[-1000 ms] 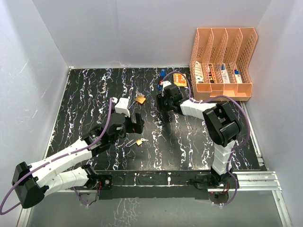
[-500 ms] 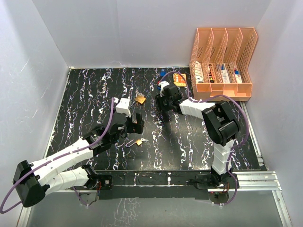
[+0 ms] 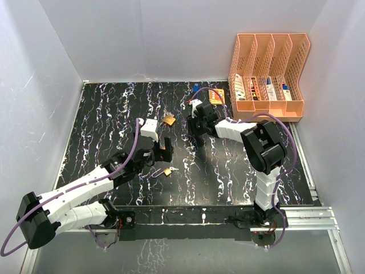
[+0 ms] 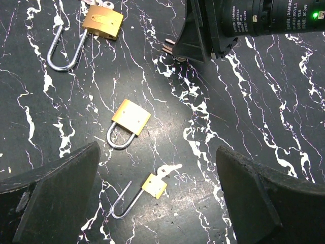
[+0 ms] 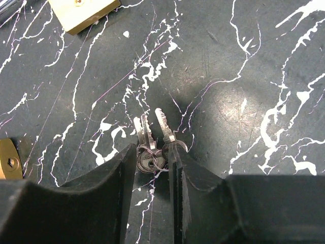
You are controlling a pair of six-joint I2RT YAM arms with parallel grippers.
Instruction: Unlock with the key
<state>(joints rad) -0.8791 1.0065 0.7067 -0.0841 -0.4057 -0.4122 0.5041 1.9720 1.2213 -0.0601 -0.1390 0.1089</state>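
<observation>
- My right gripper (image 5: 152, 155) stands narrow at the lower centre of the right wrist view, a finger on each side of the keys (image 5: 152, 133). I cannot tell whether it pinches them or only flanks them.
- The keys lie flat on the table (image 5: 244, 61). Their blades point toward the top of the frame and their heads are gathered on a small ring (image 5: 151, 161) between my fingers.
- My left gripper (image 4: 157, 152) is spread wide and holds nothing. It hangs over a shut padlock (image 4: 131, 117) at the centre of the left wrist view.
- A small lock (image 4: 154, 185) at lower centre has its shackle swung out and a key in it. A big lock (image 4: 102, 22) at the upper left also shows a loose shackle.
- I judge the keys light, thin, hard and slick. They look likely to skate on the smooth top or pivot on the ring.
- I would take one key by the flat of its head, close to the ring, and leave the blade free for the keyhole.
- The second key may dangle and get in the way.
</observation>
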